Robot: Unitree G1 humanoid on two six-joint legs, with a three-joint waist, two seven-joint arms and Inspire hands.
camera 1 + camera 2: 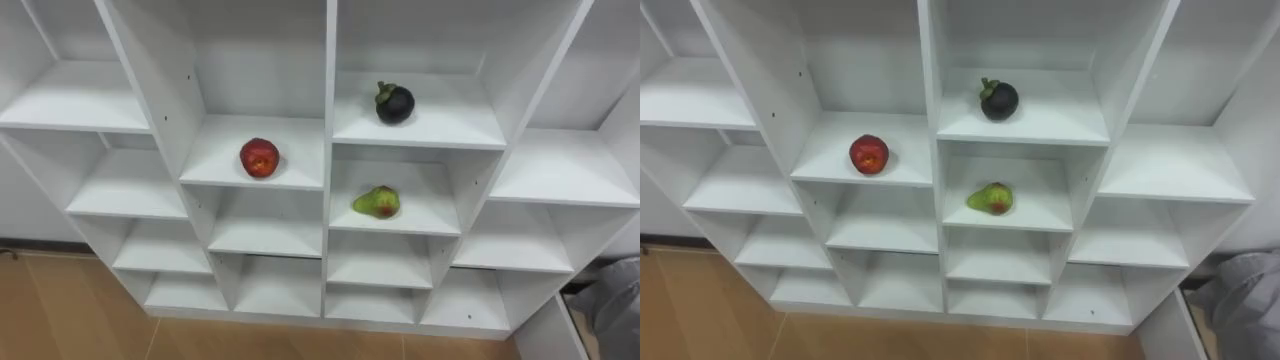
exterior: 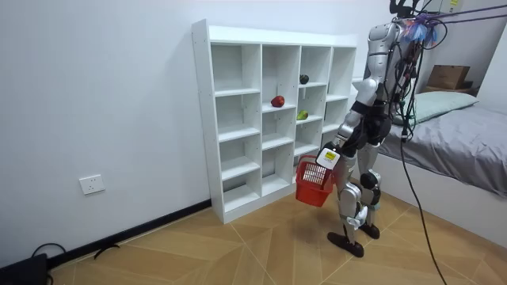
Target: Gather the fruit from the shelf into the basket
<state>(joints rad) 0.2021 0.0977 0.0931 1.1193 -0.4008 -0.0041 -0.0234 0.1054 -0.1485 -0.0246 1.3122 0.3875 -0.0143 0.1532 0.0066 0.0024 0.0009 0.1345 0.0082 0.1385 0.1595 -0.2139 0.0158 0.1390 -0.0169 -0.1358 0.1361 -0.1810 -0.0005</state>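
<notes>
While the left robot hand [image 2: 330,153] grips the handle of the red plastic basket [image 2: 314,183] low before the white cubby closet [image 1: 325,60], the round red apple [image 1: 259,157], dark purple mangosteen [image 1: 394,102] and green-red pear [image 1: 377,202] lie on middle shelves farther off, above that hand.

Silver-grey shell, black waist and joints, dark cables off the shoulders, white tag on the left hand [image 2: 328,156].

The two eye views look down, close, at the same cubbies of the white shelf unit [image 1: 327,100]; the room view faces it obliquely from afar.
</notes>
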